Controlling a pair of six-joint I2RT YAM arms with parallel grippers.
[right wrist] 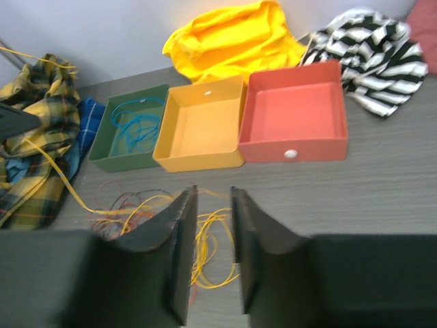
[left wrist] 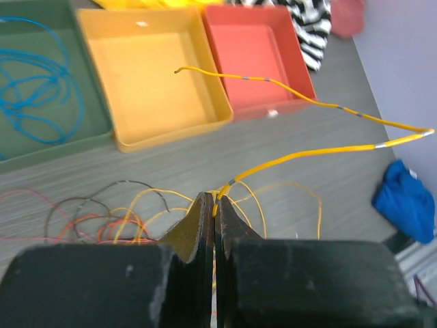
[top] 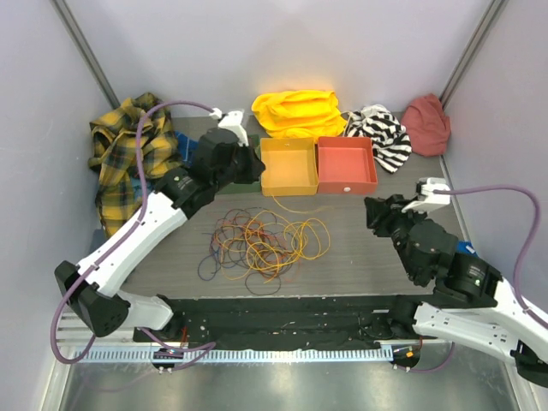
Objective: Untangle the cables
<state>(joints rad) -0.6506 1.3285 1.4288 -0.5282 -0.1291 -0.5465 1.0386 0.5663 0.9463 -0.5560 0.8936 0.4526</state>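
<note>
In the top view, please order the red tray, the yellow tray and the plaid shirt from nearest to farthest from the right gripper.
1. Red tray, just beyond the right gripper, slightly left.
2. Yellow tray, left of the red one.
3. Plaid shirt, at the far left.

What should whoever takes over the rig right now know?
Left end effector: shut on a yellow cable, whose free end hangs over the yellow tray.
Right end effector: open, empty.
Cables: tangled pile in front of the trays.
Done: a blue cable lies in the green tray.
To do: yellow tray and red tray empty; pile still tangled.
</note>
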